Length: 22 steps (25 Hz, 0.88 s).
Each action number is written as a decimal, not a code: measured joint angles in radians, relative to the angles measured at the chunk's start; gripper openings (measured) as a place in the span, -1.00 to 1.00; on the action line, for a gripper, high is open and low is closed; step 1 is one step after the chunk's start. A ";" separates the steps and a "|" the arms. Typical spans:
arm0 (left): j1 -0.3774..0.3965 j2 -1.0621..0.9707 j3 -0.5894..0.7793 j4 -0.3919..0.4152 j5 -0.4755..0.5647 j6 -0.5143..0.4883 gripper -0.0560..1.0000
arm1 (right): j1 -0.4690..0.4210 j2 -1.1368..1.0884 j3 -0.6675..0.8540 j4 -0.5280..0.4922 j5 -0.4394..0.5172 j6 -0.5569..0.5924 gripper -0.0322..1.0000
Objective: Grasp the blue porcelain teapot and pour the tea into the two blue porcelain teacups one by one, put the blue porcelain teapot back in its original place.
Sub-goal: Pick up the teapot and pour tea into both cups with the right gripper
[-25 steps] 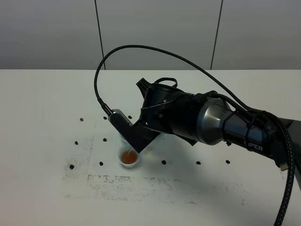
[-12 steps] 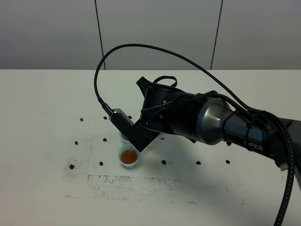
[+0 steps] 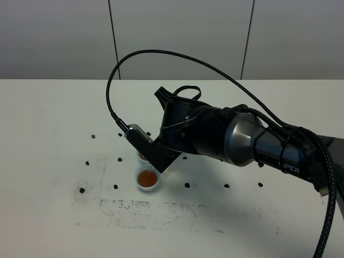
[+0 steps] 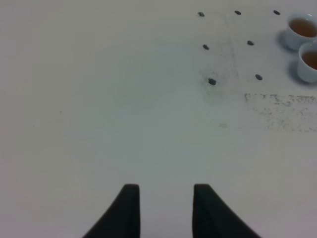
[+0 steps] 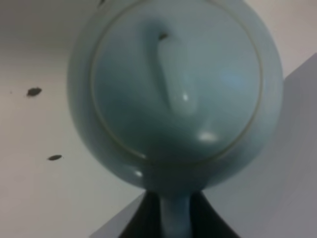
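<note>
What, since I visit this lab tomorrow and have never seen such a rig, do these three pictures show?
It is a robot with two arms, each ending in a pincer. The wide picture comes from a camera mounted high above the white table. The other two come from cameras on the wrists. The big black right arm reaches over one teacup and a second teacup, both holding reddish-brown tea. Its wrist picture shows the right pincer closed on the handle of the pale blue teapot, seen from the lid side. The left pincer hangs over bare table, fingers apart, holding nothing. The dark dots are small marks on the table.
</note>
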 joint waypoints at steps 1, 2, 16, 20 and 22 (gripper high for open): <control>0.000 0.000 0.000 0.000 0.000 0.000 -0.34 | 0.001 0.000 0.000 -0.002 0.000 0.000 -0.88; 0.000 0.000 0.000 0.000 0.000 0.000 -0.34 | 0.002 0.002 0.000 -0.003 -0.001 0.000 -0.88; 0.000 0.000 0.000 0.000 0.000 0.000 -0.34 | 0.005 0.018 0.000 -0.018 -0.003 0.000 -0.88; 0.000 0.000 0.000 0.000 0.000 0.000 -0.34 | 0.005 0.018 0.000 -0.020 -0.003 0.000 -0.88; 0.000 0.000 0.000 0.000 0.000 0.000 -0.34 | 0.005 0.018 0.000 -0.013 -0.003 0.000 -0.88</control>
